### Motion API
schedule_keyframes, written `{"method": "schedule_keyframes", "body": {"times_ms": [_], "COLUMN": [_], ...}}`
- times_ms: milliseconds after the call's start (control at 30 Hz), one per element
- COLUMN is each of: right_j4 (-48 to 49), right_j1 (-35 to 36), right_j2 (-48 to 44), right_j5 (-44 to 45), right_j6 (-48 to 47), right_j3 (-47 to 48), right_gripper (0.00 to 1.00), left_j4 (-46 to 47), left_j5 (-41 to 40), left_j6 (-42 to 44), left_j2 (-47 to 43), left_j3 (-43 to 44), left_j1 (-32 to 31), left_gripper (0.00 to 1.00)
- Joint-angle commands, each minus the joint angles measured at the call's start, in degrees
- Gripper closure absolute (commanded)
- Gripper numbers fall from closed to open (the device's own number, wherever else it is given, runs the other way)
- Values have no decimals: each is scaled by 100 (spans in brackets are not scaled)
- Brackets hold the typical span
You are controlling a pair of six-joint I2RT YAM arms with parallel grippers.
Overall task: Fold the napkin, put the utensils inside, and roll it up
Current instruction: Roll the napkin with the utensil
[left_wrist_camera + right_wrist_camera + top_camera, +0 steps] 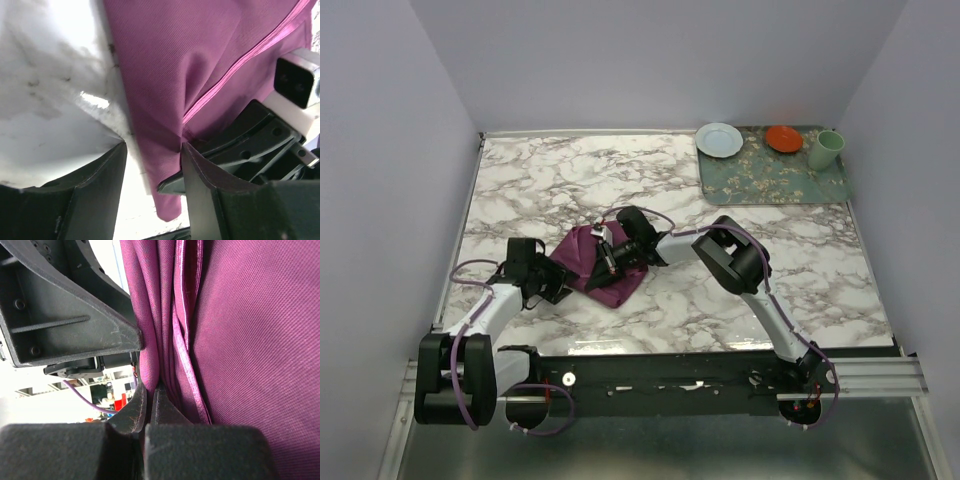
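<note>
— On the marble table (770,290), toward its near left part, what's that purple heap?
— That's the napkin (603,268), bunched and rumpled, lying between the two arms
— Does the right gripper (150,387) have it?
— Yes, it's clenched tight on several gathered folds of the cloth. Its wrist view shows the fabric pinched between both fingertips, with hemmed edges running alongside
— And the left gripper (153,146)?
— Released, jaws apart. It straddles a corner of the napkin, and the cloth passes through the gap. One finger (200,200) sits against the fabric, the other stands over bare marble
— How near are the two grippers?
— Close together, almost nose to nose at the napkin's near left edge
— Anything else on the table?
— A green floral mat (775,175) at the far right corner, well apart from the napkin. A pale blue plate (719,139) overlaps its far left corner, an orange dish (783,138) sits at its far edge, and a green cup (826,149) stands upright on its far right corner
</note>
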Motion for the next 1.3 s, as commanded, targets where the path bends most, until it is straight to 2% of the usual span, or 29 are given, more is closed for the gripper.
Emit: {"method": "schedule_keyframes", "body": {"times_ms": [0,67,133,267,300,367,400,467,533,733,767,867,933,1133,1267], "right_j4": [121,113,-79,-651,-730,-880,-985,-1476,-2142,-3672,-3841,-4579,-4983,-5416,-5021], "right_j1": [9,9,0,0,9,9,9,9,9,17,44,140,219,676,1194], "right_j2": [261,270,270,287,288,288,288,261,139,-388,-485,-766,-924,-1557,-1743], "right_j5": [-90,-117,-135,-100,-126,-135,-117,-21,242,1138,1314,2008,2457,3977,4821], "right_j6": [73,30,-76,-663,-735,-927,-1024,-1427,-1771,-2729,-2931,-3335,-3503,-3864,-3926], "right_j3": [-161,-178,-152,6,41,77,146,243,401,770,858,1130,1236,1439,1264], "right_gripper": [100,99,99,100,99,99,99,99,99,81,73,62,59,44,40], "left_j4": [295,417,602,718,683,604,516,315,129,-486,-608,-828,-926,-1084,-1189], "left_j5": [-747,-870,-879,-923,-940,-976,-1002,-1020,-1046,-1231,-1239,-1353,-1363,-1354,-1310], "left_j6": [86,148,192,429,499,649,701,763,746,430,421,315,245,175,183], "left_j2": [408,470,488,383,287,207,172,163,163,285,320,444,531,786,997], "left_j3": [-156,-147,-252,-182,-147,-94,-51,46,151,529,599,811,899,1022,1189], "left_j1": [-175,-228,-220,-246,-237,-237,-246,-255,-298,-667,-711,-895,-949,-1037,-1063], "left_gripper": [45,47,57,67,72,78,85,89,100,100,100,100,100,100,100]}}
